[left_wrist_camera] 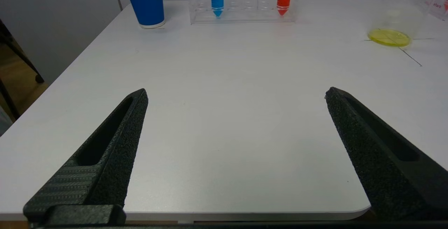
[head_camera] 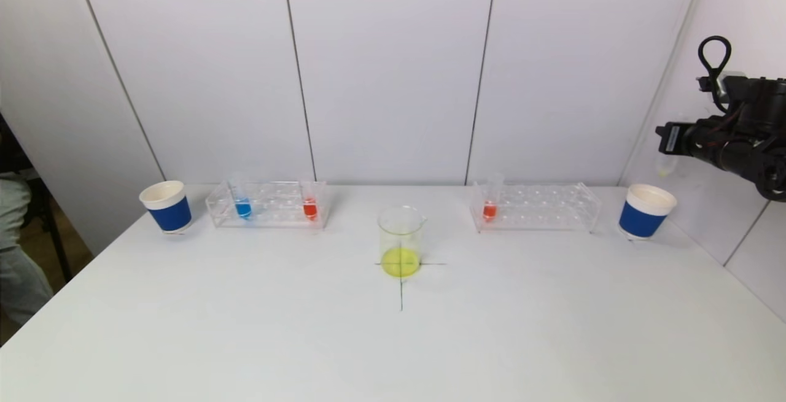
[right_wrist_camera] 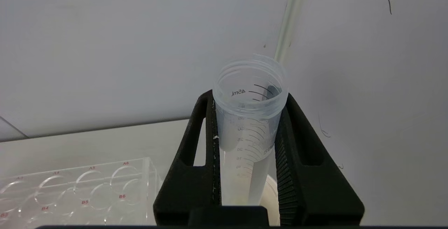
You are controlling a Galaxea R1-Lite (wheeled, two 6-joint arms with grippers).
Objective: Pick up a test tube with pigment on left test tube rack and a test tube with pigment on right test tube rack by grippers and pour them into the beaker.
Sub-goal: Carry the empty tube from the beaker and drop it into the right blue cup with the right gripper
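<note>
The beaker (head_camera: 401, 239) stands at mid-table on a black cross, with yellow liquid in its bottom. On the left rack (head_camera: 270, 205) stand a blue-filled tube (head_camera: 242, 205) and a red-filled tube (head_camera: 310, 205). The right rack (head_camera: 540, 208) holds one red-filled tube (head_camera: 490, 205). My right gripper (right_wrist_camera: 250, 99) is raised at the far right, above the right cup, shut on a clear graduated test tube (right_wrist_camera: 248, 117) with a little yellow liquid in its tip. My left gripper (left_wrist_camera: 236, 92) hangs open and empty over the table's near left edge, out of the head view.
A blue-and-white paper cup (head_camera: 167, 207) stands left of the left rack. Another cup (head_camera: 645, 210) stands right of the right rack, under my right gripper. White wall panels close the back and right side. A dark chair and a person's leg sit past the table's left edge.
</note>
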